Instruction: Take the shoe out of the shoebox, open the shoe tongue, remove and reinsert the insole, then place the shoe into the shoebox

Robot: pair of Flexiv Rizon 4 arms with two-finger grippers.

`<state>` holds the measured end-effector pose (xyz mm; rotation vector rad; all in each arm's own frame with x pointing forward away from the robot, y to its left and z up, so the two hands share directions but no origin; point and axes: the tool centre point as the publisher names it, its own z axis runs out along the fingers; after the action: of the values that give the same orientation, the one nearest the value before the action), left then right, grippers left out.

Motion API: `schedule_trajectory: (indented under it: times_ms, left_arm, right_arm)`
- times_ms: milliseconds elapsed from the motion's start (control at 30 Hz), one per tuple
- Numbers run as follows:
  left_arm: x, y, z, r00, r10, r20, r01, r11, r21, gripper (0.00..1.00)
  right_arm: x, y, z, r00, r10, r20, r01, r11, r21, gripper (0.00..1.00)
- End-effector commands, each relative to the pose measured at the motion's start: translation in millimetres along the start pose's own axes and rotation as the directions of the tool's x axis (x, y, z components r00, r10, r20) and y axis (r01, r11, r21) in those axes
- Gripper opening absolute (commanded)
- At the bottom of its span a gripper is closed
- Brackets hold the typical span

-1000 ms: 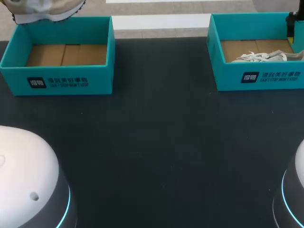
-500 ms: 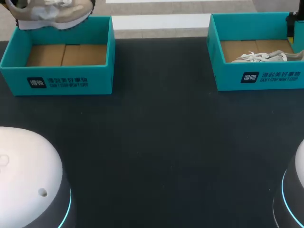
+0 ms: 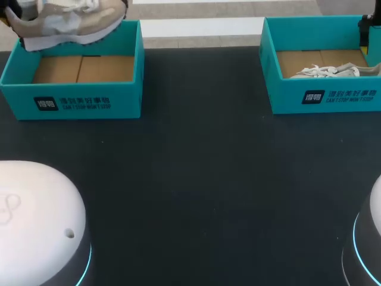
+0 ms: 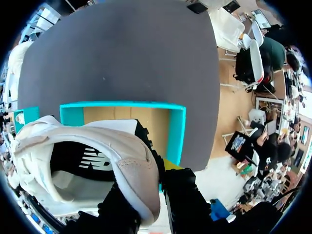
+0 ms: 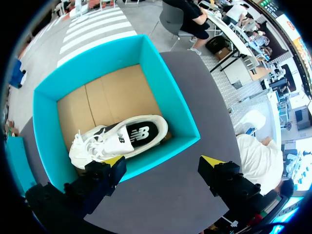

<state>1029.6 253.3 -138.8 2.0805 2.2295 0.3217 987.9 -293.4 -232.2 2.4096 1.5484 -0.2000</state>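
Note:
A beige and white shoe (image 3: 66,21) hangs over the back edge of the left teal shoebox (image 3: 71,102), whose cardboard floor is bare. In the left wrist view my left gripper (image 4: 155,191) is shut on the heel of this shoe (image 4: 92,161), one finger inside the opening and one outside. A second, white shoe (image 3: 324,72) lies in the right teal shoebox (image 3: 321,98). My right gripper (image 5: 163,165) stands open above that box's near wall (image 5: 161,156), with the white shoe (image 5: 122,139) just ahead of its fingers.
The dark table (image 3: 202,179) spreads between and in front of the two boxes. My two arm bases (image 3: 36,226) sit at the near corners. A yellow tip of my right gripper (image 3: 364,31) shows above the right box's far corner.
The beige shoe in my left gripper has come further into the head view, moving down and to the right over the left box. The right arm has stayed still.

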Motion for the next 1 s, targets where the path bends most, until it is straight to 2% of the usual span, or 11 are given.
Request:
schedule_trajectory:
  times_ms: [33, 233, 400, 500, 567, 733, 1000]
  left_arm:
    - [-17.6, -33, -13, 1.0, -0.02, -0.021, 0.02, 1.0, -0.012, 0.0]
    - [-51.8, -66, -21, 0.999, -0.046, -0.002, 0.046, 0.999, 0.021, 0.0]
    - [-90.9, -101, -18, 1.0, 0.0, -0.025, 0.001, 0.999, 0.039, 0.0]
    - [-116.6, -119, -11, 0.998, 0.064, 0.013, -0.065, 0.992, 0.108, 0.0]
    - [-133.6, -132, -10, 0.996, 0.083, 0.017, -0.085, 0.99, 0.113, 0.0]
    - [-171.4, -157, -9, 0.992, 0.126, 0.029, -0.129, 0.983, 0.134, 0.0]
    - [-219.5, -191, -5, 0.983, 0.184, 0.003, -0.183, 0.971, 0.153, 0.0]
  right_arm:
    - [0.0, 0.3, 0, 1.0, 0.001, -0.001, -0.001, 1.0, 0.001, 1.0]
    - [0.0, 0.3, 0, 1.0, 0.001, -0.001, -0.001, 1.0, 0.001, 1.0]
    - [0.0, 0.3, 0, 1.0, 0.001, -0.001, -0.001, 1.0, 0.001, 1.0]
    - [0.0, 0.3, 0, 1.0, 0.001, -0.001, -0.001, 1.0, 0.001, 1.0]
    - [0.0, 0.3, 0, 1.0, 0.001, -0.001, -0.001, 1.0, 0.001, 1.0]
    - [0.0, 0.3, 0, 1.0, 0.001, -0.001, -0.001, 1.0, 0.001, 1.0]
    - [0.0, 0.3, 0, 1.0, 0.001, -0.001, -0.001, 1.0, 0.001, 1.0]
